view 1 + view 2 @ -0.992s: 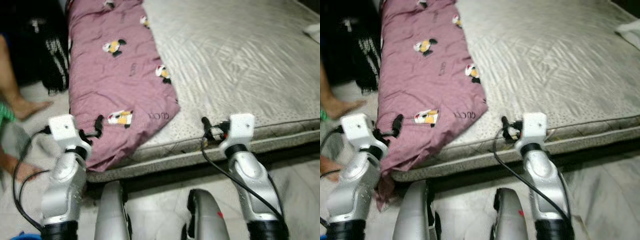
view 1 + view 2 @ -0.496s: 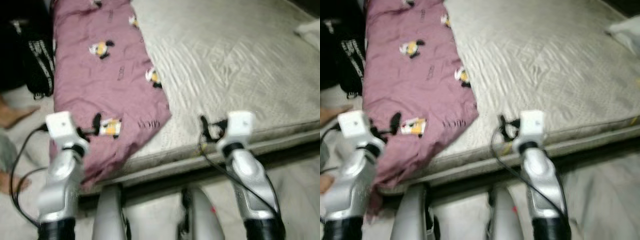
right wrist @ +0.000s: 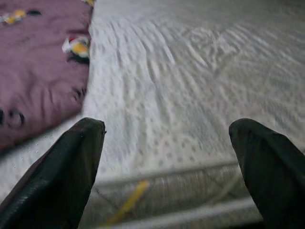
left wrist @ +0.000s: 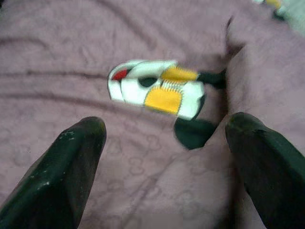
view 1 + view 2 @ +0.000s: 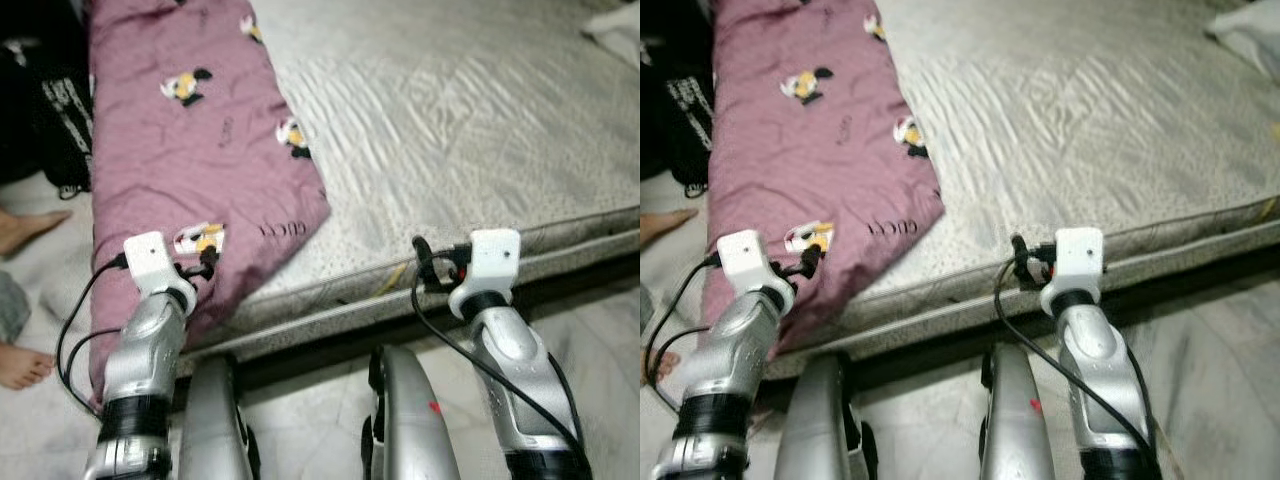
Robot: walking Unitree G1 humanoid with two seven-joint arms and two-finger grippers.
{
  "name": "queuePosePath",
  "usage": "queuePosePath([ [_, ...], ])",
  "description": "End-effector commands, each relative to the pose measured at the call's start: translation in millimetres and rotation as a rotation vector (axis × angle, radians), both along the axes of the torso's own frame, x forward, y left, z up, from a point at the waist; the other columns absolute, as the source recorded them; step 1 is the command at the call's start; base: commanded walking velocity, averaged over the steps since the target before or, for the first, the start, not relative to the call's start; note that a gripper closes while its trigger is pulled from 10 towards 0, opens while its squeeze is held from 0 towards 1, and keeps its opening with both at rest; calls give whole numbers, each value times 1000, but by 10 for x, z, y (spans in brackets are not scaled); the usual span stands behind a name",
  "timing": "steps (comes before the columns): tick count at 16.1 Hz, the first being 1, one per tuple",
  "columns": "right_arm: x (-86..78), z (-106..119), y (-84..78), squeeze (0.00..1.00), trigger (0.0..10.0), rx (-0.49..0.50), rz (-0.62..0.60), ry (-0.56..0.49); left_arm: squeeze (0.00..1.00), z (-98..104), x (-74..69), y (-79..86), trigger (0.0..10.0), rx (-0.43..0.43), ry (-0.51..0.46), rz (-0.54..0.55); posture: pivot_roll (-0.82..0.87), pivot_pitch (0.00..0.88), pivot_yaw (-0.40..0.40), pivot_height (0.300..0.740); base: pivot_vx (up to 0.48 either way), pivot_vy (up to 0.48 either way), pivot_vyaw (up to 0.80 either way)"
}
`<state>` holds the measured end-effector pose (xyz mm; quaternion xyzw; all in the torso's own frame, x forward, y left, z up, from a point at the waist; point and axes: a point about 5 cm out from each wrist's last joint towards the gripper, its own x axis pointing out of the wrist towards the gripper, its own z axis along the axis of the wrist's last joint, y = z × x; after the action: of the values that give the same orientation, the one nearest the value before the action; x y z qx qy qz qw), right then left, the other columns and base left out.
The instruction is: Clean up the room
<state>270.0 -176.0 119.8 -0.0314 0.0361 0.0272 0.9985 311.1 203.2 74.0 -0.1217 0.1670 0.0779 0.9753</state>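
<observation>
Left wrist view: left gripper (image 4: 164, 157), fingers spread, over the mauve cartoon-print blanket (image 5: 190, 150) draping the pale quilted mattress (image 5: 460, 130)'s near-left edge. Right gripper (image 3: 167, 157), also spread, faces blurred mattress.

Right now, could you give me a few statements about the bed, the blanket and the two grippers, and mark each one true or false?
1. The pink blanket lies along the robot's left side of the mattress and hangs over its near edge. True.
2. The left gripper is shut on the blanket. False: its fingers are spread open just above the cloth, near a cartoon patch.
3. The right gripper is open, facing the mattress edge. True.
4. The blanket covers the whole mattress. False: most of the mattress is bare.
5. A person's bare feet are on the floor at the robot's left. True.
</observation>
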Motion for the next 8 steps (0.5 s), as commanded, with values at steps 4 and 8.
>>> queuePosePath([
  [4, -70, 39, -77, 0, 10000, -18, -26, 3, 0, -126, 169, -125, 10000, 27, 86, -52, -175, 183, 20, 531, 0, 0, 0],
  [8, -81, 48, -100, 0, 10000, -30, -25, 9, 0, -284, 130, -693, 10000, 257, 119, -489, -182, 170, 11, 531, 0, 0, 0],
])
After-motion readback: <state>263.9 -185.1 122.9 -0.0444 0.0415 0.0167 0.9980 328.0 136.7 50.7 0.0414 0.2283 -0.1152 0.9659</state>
